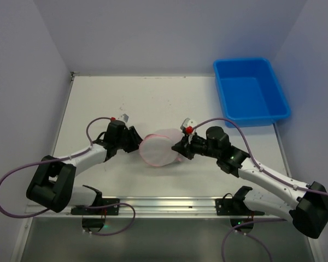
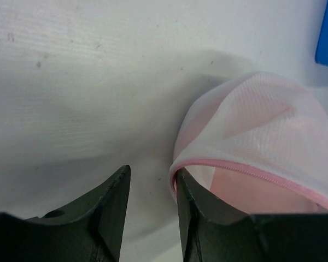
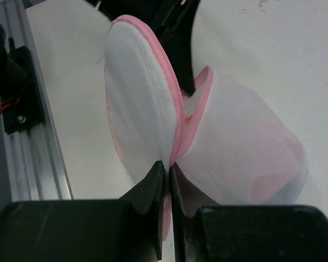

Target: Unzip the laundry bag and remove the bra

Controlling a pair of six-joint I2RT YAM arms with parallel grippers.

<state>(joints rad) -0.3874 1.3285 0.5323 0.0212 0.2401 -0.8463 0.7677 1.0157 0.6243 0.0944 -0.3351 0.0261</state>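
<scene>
Right gripper (image 3: 168, 166): fingers pressing together, pinching the pink zipper trim (image 3: 176, 109) of the laundry bag (image 3: 246, 147).
Left gripper (image 2: 153, 174): standing spread, gripping nothing, one finger tucking under the bag rim at its 3 o'clock.
Step, judging: parting the rim, already gaping partway.
Advising: pulling along the zipper line, bracing the opposite rim, not snagging mesh.
Bag: held up at 9 o'clock of the right gripper in the top view.
Bra (image 2: 262, 199): showing pale pink inside.
</scene>
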